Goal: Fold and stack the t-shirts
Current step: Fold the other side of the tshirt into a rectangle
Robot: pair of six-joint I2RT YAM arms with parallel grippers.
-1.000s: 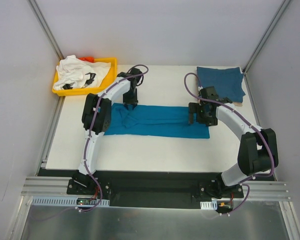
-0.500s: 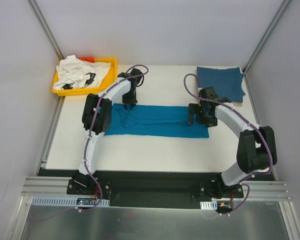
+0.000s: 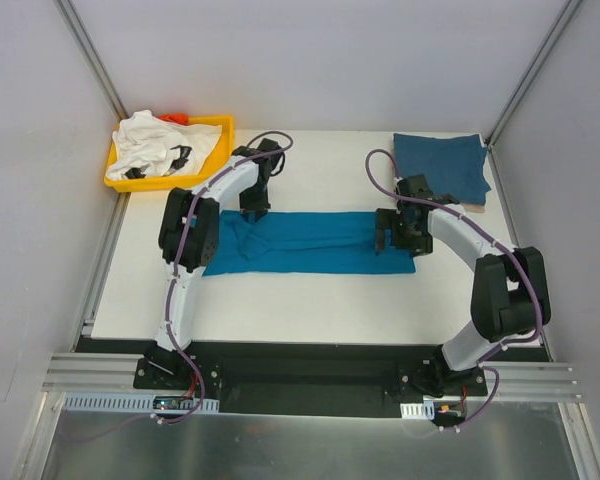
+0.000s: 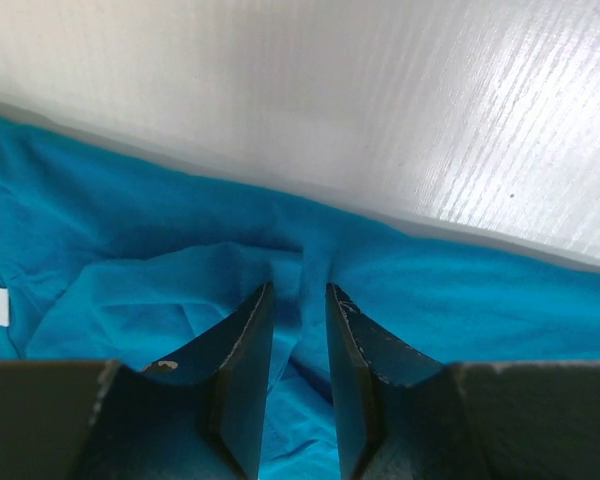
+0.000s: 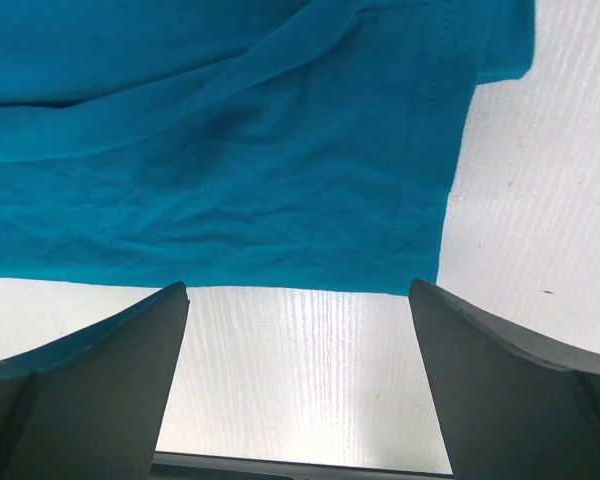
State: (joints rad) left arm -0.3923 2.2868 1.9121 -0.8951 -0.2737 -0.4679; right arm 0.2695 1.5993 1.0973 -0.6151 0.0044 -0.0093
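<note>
The darker blue cloth t-shirt [image 3: 442,165] lies folded; left gripper [image 4: 298,300] is slightly open over the half-folded teal-blue cloth t-shirt [image 3: 310,243], right gripper [image 5: 298,290] gapes above it; white cloth t-shirt [image 3: 150,145] unfolded.

Yellow tray [image 3: 220,128] at white table's [image 3: 310,300] far-left corner, small orange object [image 3: 177,118] inside.
</note>
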